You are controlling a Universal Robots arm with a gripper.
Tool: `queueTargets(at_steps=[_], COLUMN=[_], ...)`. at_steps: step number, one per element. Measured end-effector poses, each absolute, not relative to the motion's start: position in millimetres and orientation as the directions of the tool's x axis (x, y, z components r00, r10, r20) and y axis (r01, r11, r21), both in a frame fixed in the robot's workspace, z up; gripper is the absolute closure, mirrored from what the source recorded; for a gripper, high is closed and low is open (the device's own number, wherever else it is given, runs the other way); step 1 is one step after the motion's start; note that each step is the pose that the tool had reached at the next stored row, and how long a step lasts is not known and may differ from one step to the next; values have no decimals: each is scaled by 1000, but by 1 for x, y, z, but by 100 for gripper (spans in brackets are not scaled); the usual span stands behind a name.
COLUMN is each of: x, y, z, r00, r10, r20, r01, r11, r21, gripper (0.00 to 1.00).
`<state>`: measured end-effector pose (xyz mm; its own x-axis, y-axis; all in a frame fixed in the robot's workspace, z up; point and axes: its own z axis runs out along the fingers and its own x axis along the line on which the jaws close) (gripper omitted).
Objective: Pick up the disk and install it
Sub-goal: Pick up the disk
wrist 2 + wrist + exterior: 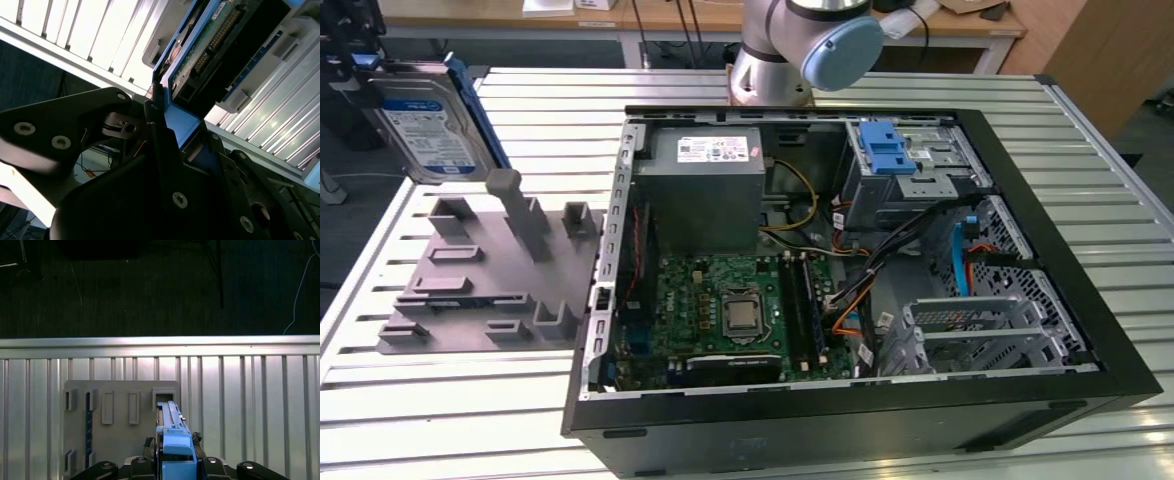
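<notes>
You have the flat silver metal hard disk with the white-and-blue label and blue plastic carrier bracket (434, 125) in the hand (180, 125). It is held clear of the desk and stands on edge, its label face turned towards the exterior camera. The hand's dark fingers (156, 120) are clamped on the blue bracket from both sides. In the first wrist view you see the bracket's end (175, 450) sticking out between them.

Below the hand lies the grey plastic holder block with upright posts and slots (487, 270). The disk hangs above it and apart from it. The block rests on the slatted silver metal desk (260, 405).

Well apart from the hand, toward the exterior view's right, sits the open black computer case (854, 430). Inside it you can see the grey box-shaped power supply (707, 185), the green motherboard (720, 310) and the blue-latched silver drive cage (901, 160), all well away from the disk.
</notes>
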<state>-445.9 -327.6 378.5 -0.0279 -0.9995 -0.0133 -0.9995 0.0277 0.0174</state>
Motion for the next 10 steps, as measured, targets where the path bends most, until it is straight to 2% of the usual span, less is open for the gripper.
queueTargets(at_steps=[10], x=[-446], y=[-328], z=[386], r00=[-28], r10=[-1000], r20=[-13], r01=[-999], r11=[28], r21=[17], gripper=[63])
